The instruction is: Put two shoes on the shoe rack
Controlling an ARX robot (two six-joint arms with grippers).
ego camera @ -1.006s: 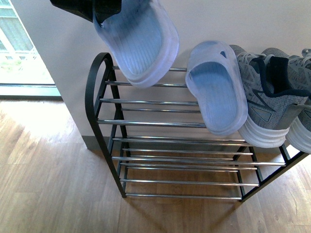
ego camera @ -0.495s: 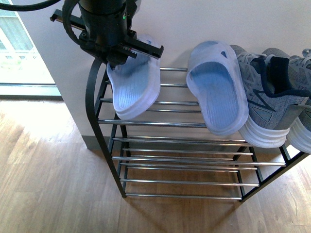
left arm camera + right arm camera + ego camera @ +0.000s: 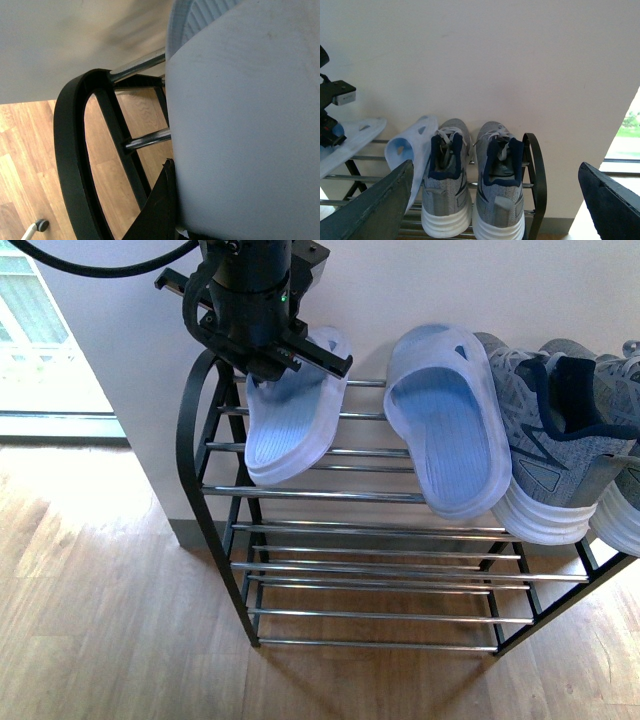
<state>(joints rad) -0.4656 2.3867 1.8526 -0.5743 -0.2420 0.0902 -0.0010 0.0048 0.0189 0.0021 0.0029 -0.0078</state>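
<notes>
The left claw (image 3: pixel 290 358) clamps the pale blue slide (image 3: pixel 290 425) at its toe end, laying it across the shoe rack's (image 3: pixel 200 490) top rods beside its mate (image 3: pixel 445 425); the right claw (image 3: pixel 495 200) hangs spread, empty.

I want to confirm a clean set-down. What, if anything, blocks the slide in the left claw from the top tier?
Nothing visible. The slide held by the left claw already lies against the shoe rack's top rods, in the free space beside the other slide.
</notes>
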